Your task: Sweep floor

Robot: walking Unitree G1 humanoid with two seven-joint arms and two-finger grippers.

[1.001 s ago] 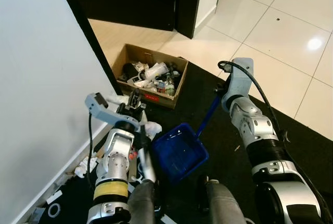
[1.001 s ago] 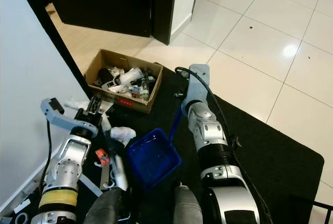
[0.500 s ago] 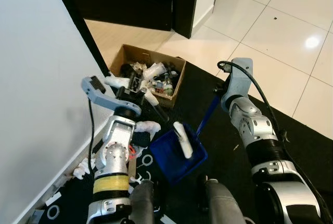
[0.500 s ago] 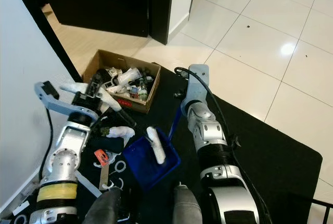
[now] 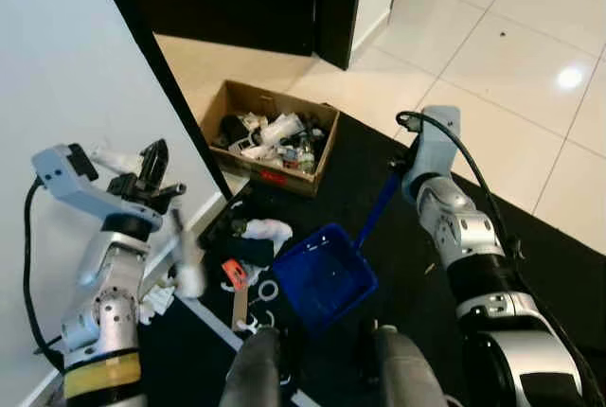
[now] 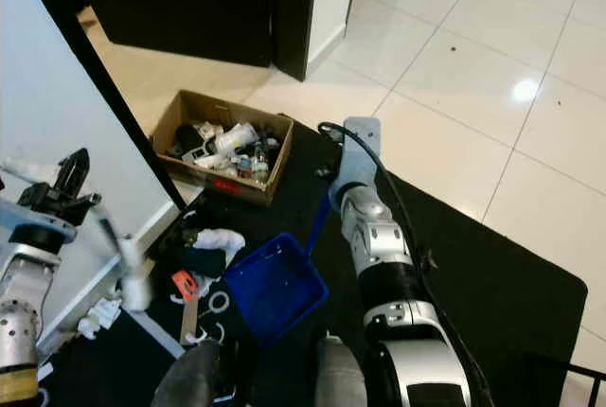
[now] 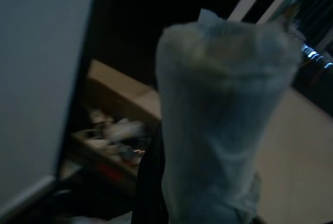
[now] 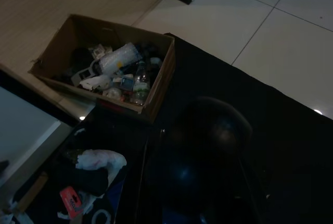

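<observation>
Two head views show blue dustpan (image 5: 325, 277); left wrist view shows white brush (image 7: 218, 114) clamped in left gripper (image 5: 151, 175), dustpan at its 4 o'clock in the head views.

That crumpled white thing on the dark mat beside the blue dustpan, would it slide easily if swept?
Probably. The white wad looks like soft crumpled tissue or cloth, so likely light and floppy. It may snag or bunch on the dark mat rather than glide, and could catch the dustpan lip.

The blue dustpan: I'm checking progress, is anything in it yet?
Looks empty: the blue dustpan shows bare blue inside, while the white wad and orange scrap lie beside it on the black mat.
</observation>
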